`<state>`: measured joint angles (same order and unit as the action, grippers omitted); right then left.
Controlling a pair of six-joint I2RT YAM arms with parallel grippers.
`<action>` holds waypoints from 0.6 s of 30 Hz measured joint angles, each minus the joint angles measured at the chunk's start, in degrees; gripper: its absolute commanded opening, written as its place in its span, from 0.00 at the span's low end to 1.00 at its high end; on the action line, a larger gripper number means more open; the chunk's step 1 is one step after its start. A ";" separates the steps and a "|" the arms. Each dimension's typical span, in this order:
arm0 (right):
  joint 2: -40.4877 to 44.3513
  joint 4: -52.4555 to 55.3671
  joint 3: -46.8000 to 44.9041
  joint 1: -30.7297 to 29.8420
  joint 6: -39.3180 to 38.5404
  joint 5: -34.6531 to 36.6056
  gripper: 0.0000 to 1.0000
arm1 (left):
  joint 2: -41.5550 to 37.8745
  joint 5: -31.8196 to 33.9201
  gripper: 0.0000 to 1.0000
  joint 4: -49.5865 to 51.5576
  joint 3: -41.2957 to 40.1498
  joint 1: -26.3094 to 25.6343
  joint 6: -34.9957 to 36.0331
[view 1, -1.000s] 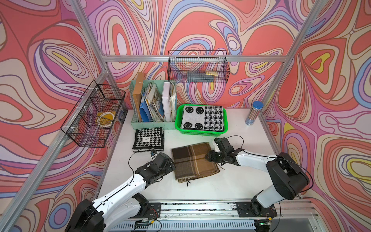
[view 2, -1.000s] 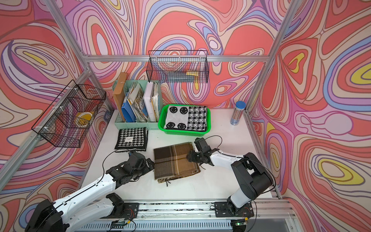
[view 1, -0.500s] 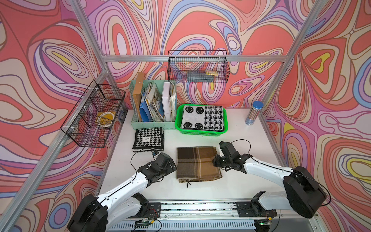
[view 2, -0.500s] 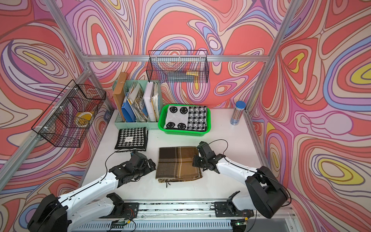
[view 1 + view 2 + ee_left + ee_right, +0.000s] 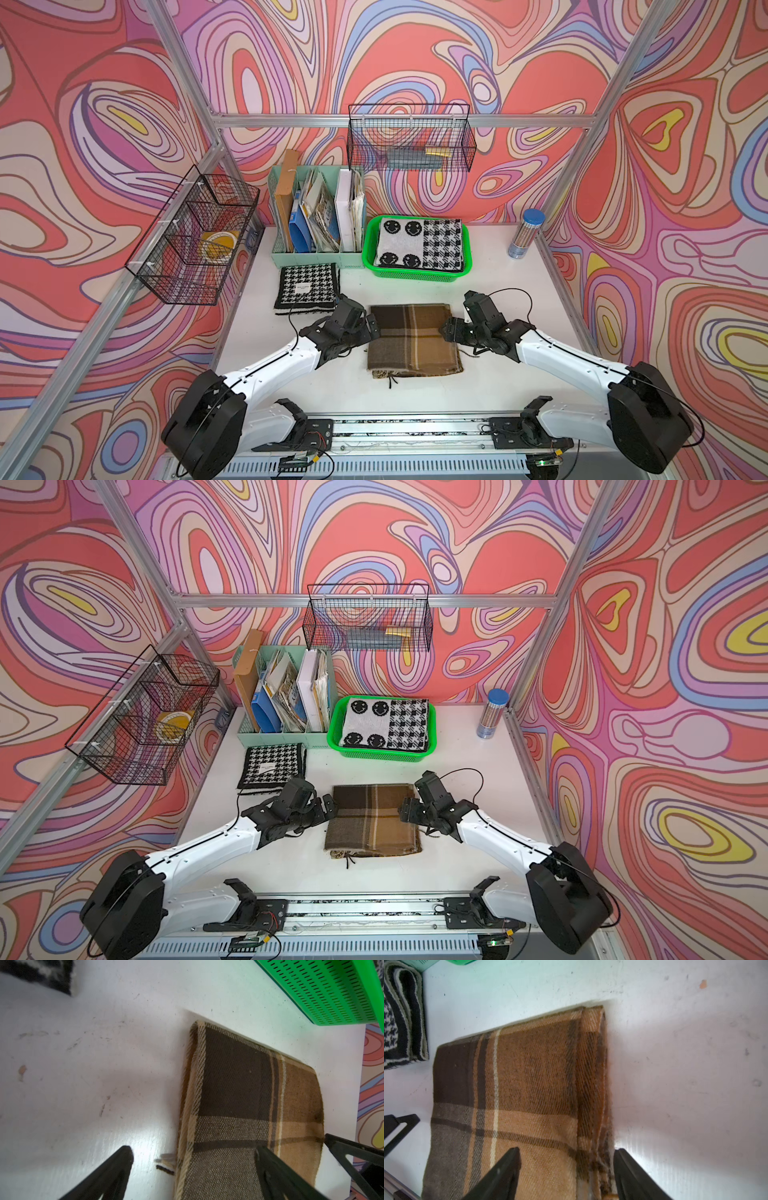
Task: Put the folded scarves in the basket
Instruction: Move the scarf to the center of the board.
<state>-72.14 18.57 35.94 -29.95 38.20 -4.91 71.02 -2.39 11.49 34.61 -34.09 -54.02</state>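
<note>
The folded scarf point(image 5: 413, 340) lies on the tabletop point(image 5: 498, 374); left gripper point(image 5: 193, 1152) and right gripper point(image 5: 566, 1151), both spread apart, flank its edges.

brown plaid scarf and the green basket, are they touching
Apart. In both top views a strip of bare white table lies between the brown plaid scarf and the green basket.

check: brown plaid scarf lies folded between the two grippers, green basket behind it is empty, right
No: both top views show the green basket holding a black-and-white scarf. The brown plaid scarf does lie folded between the left gripper and right gripper.
</note>
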 measured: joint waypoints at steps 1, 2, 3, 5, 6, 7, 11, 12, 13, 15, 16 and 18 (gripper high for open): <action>-0.98 -0.35 0.61 0.96 0.00 -0.46 0.72 | 1.29 -0.28 0.97 -0.22 0.44 0.00 0.24; -1.86 -0.81 1.03 1.84 -0.02 -0.85 0.72 | 2.47 -0.59 0.96 -0.50 0.83 0.00 0.42; -2.99 -1.27 1.51 2.95 -0.11 -1.33 0.72 | 3.72 -0.94 0.96 -0.61 1.36 0.00 0.59; -4.98 -2.16 2.05 4.87 -0.24 -2.45 0.72 | 5.99 -1.73 0.96 -1.29 2.36 0.00 0.85; -6.23 -2.69 2.27 5.84 -0.35 -3.23 0.72 | 6.88 -2.21 0.96 -1.95 2.71 0.00 0.96; -7.32 -3.13 2.45 6.60 -0.39 -3.93 0.71 | 7.65 -2.71 0.95 -2.47 2.99 0.00 1.09; -10.54 -4.94 2.54 7.26 -0.61 -6.54 0.71 | 10.21 -4.61 0.92 -4.55 3.28 0.00 1.16; -11.28 -5.40 2.54 7.28 -0.61 -7.13 0.71 | 10.93 -5.05 0.92 -4.92 3.28 0.00 1.14; -11.93 -5.88 2.54 7.26 -0.61 -7.67 0.71 | 11.74 -5.64 0.91 -5.33 3.28 0.00 1.14; -13.18 -6.73 2.58 7.28 -0.61 -8.50 0.70 | 12.83 -6.58 0.89 -6.49 3.30 0.00 1.29; -13.57 -7.30 2.80 7.28 -0.63 -8.90 0.70 | 13.11 -7.02 0.88 -7.26 3.28 0.00 1.29; -14.56 -8.00 3.37 7.28 -0.63 -9.53 0.69 | 13.86 -7.82 0.86 -9.05 3.13 0.00 1.18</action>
<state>-86.70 10.57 39.31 -22.68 37.56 -14.44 84.88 -10.22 2.44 37.74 -34.09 -52.84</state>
